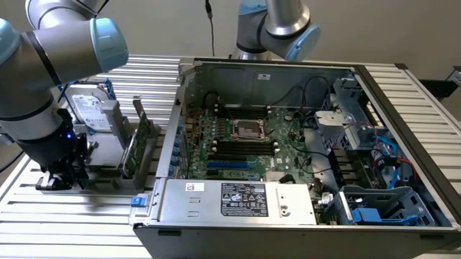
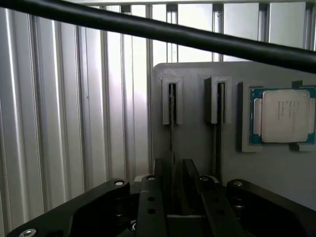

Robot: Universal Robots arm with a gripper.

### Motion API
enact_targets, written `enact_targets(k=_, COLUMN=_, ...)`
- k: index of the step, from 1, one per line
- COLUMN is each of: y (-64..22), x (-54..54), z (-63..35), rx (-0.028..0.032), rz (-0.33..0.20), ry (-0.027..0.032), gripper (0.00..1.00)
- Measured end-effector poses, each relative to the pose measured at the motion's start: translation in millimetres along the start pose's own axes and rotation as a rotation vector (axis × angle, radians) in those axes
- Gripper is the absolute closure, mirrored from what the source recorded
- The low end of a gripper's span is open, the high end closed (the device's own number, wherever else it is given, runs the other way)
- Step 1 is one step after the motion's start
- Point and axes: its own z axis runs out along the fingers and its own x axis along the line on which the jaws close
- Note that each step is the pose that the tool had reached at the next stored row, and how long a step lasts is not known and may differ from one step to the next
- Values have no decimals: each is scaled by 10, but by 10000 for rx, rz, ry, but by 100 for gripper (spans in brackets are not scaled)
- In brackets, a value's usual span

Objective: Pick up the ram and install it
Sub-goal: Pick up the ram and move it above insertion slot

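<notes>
The gripper [image 2: 173, 164] is held open, its two fingers [image 2: 158, 170] set one on each side of the single ram [image 2: 171, 136]. The ram is stood on edge in one of two slots of the gray holder [image 2: 192, 138]. Its long axis runs away from the fingers, parallel to one second board [image 2: 217, 143], with one processor [image 2: 285, 116] seated beside.

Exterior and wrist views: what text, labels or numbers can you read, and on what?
Nothing can be read.
Power supply label: print too small to read.
Sticker beside it: too small.
Hard drive label: too small.
Processor: faint print, blurred.
</notes>
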Motion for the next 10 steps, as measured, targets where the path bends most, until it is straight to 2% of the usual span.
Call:
enact_targets(k=5, y=3, x=3, z=1, rx=80, rz=-144, ry=-2, gripper=69)
enact_targets(k=10, y=4, x=6, z=1, rx=87, rz=-166, ry=-42, gripper=69)
